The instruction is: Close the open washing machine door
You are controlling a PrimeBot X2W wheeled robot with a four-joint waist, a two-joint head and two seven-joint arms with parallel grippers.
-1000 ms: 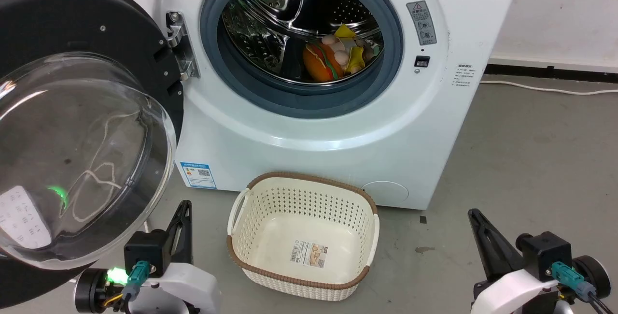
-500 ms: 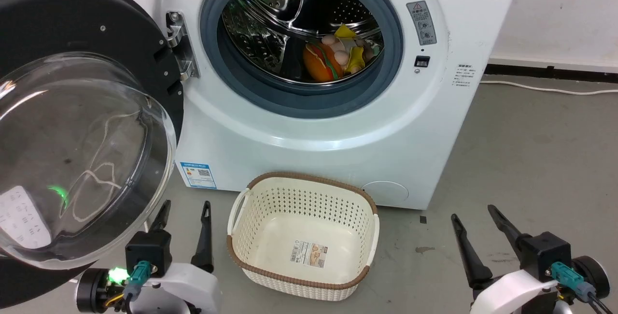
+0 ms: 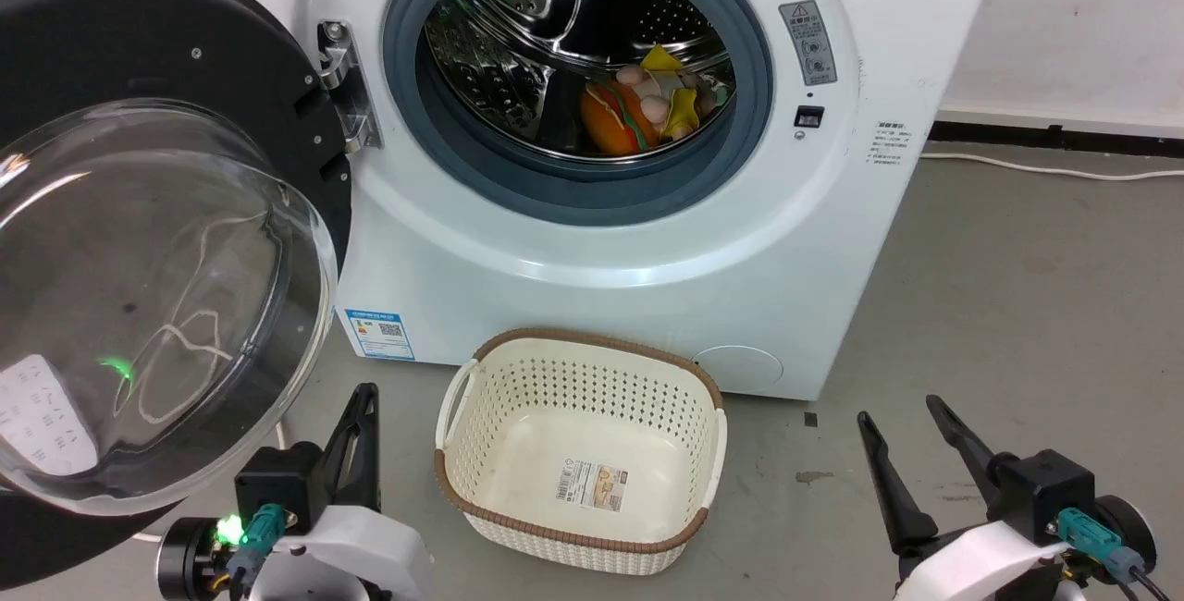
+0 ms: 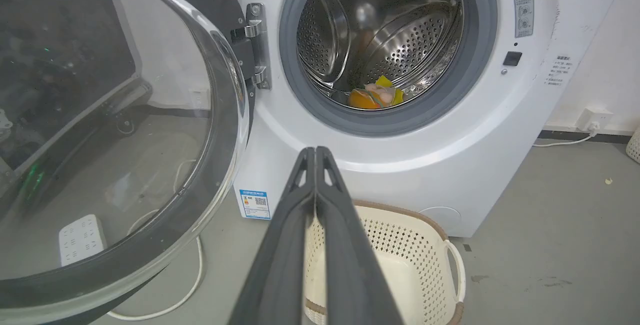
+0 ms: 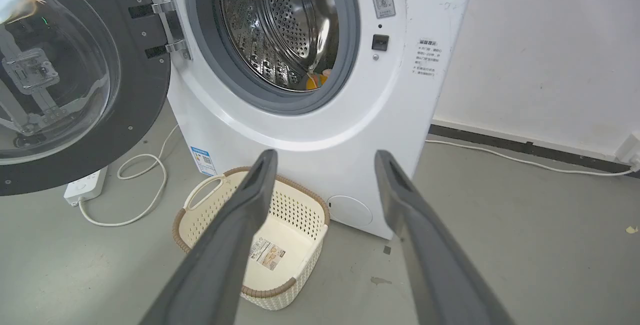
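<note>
Because the washing machine door (image 3: 157, 287) hangs swung fully open at ten o'clock from the left pincer (image 3: 363, 407), the left arm is judged the nearer; the right pincer (image 3: 897, 411) is found well apart, at four o'clock of the basket (image 3: 592, 342). The door's upright hinge (image 3: 347, 88) is fixed at its three o'clock edge, on the washing machine (image 3: 629, 250), so a push toward two o'clock is called for. The left pincer is pressed closed on nothing, the right spread wide, empty. One door, one machine and one basket are counted.

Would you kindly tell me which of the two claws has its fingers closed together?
The left claw, near the washing machine door: its fingers touch along their length, while the right claw has its fingers well apart.
</note>
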